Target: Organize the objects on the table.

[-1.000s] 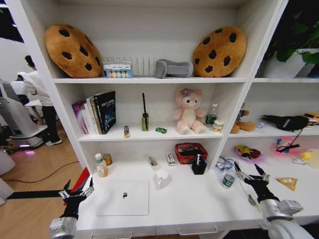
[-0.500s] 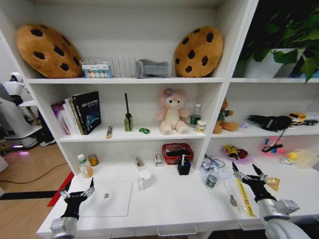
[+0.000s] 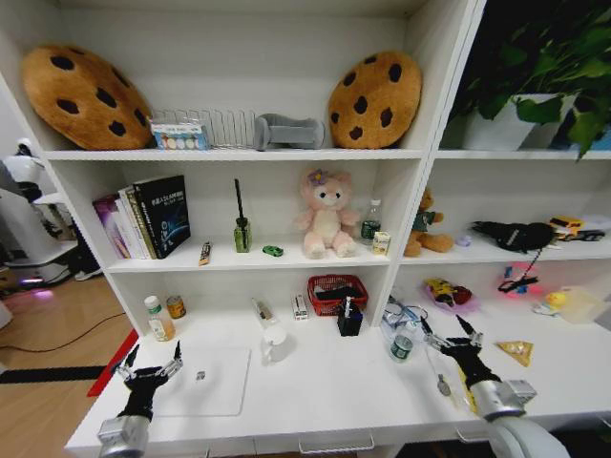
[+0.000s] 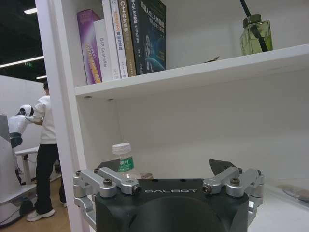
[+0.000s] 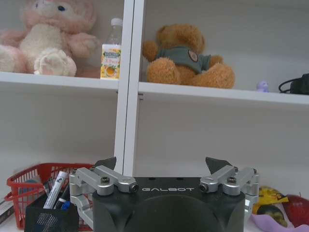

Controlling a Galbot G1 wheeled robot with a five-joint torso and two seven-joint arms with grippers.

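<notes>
The slim silver laptop (image 3: 205, 380) lies shut on the white table (image 3: 334, 396) at the front left. My left gripper (image 3: 153, 359) hovers open over the laptop's left edge, holding nothing; the left wrist view shows its open fingers (image 4: 161, 166) facing a small capped bottle (image 4: 124, 159). My right gripper (image 3: 446, 330) hangs open over the table's right part, also empty (image 5: 161, 164). Pens (image 5: 55, 186) stand in a black holder (image 3: 349, 320). A tiny green toy car (image 3: 273, 251) and a clear bottle (image 3: 370, 221) sit on the shelf above.
A white mug (image 3: 274, 343), a red basket (image 3: 336, 286), a can (image 3: 401, 345) and a spoon (image 3: 444, 384) sit on the table. Books (image 3: 143, 218), plush toys (image 3: 325, 215) and cookie cushions (image 3: 374, 86) fill the shelves behind.
The whole head view has shifted left, so the camera has moved rightward along the shelf. Both grippers stay open and low at the front.
</notes>
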